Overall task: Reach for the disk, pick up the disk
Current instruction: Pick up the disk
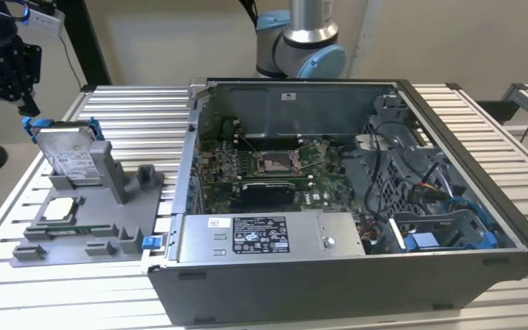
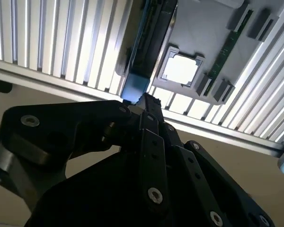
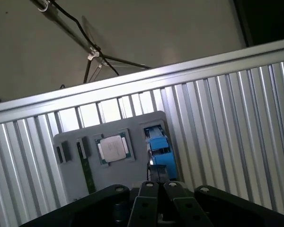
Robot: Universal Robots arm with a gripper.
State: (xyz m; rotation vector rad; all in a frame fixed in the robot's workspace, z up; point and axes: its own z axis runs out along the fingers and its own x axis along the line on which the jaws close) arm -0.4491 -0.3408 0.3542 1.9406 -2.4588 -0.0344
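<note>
I am watching the gripper (image 1: 30, 108) hanging at the exterior view's left, over the far corner of the grey fixture (image 1: 117, 185). Its 2 fingers are clenched together with nothing between them. The tip is sitting just above the upper end of 1 blue rail (image 1: 31, 128), and I cannot tell whether it is touching.

The disk (image 1: 67, 155) is standing upright on edge in the fixture's slot, leaning slightly, with its white label facing the exterior camera. The print on it is too small for me to read. A blue rail is running along each of its 2 long edges. In the second wrist view the gripper (image 2: 144, 99) is pointing at the blue end of the disk (image 2: 135, 87), seen edge-on.

The small square chip (image 1: 60, 208) is lying flat in a recess of the fixture, near the disk, with a green memory strip (image 1: 71, 230) beside it.

The fixture is resting on the slatted metal table (image 1: 135, 110). To the exterior view's right, the computer case (image 1: 337, 289) is lying with its side off. A black-and-white label (image 1: 259, 235) is showing on its metal box, and I cannot read it.
</note>
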